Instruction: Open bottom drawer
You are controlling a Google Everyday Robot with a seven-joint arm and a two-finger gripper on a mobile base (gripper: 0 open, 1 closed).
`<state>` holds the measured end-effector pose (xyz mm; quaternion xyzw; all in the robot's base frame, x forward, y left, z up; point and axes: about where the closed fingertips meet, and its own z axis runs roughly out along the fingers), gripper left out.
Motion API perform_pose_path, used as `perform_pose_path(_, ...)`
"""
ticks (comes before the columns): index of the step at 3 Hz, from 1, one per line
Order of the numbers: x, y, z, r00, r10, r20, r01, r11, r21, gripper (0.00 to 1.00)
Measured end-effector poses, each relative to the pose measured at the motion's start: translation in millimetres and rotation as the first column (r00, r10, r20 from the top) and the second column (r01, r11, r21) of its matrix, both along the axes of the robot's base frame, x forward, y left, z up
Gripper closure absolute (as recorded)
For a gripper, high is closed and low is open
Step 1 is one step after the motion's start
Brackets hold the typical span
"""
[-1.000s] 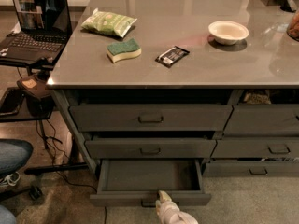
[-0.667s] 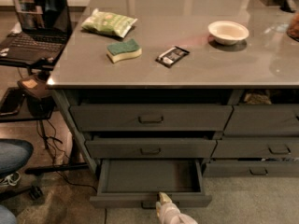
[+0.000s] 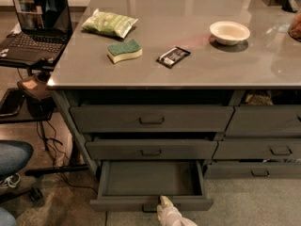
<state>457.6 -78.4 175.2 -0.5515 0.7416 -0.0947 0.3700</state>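
End effector (image 3: 164,202) at bottom drawer (image 3: 146,178) front — drawer open.

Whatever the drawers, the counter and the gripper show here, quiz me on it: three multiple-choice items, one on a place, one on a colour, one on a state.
1. The gripper is:
A. at the top edge of the view
B. low in the view, at the front of the bottom drawer, by its handle
C. at the far left edge of the view

2. The top face of the sponge is:
A. red
B. white
C. green

3. The bottom drawer is:
A. fully shut
B. open, with its inside showing
C. removed from its stack

Answers:
1 B: the pale gripper sits against the middle of the drawer front.
2 C: a green layer lies over a yellowish one.
3 B: its floor and side walls are in plain view.
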Motion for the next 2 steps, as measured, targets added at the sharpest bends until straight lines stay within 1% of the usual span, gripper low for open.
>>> perform_pose_path(1,-0.4,0.0,1.4,1.0000,0.000,0.000,0.000,1.000,0.000,1.00)
perform_pose_path(2,-7.4,-1.8,0.1,1.0000,-0.009,-0.001,0.009,1.000,0.005,1.00)
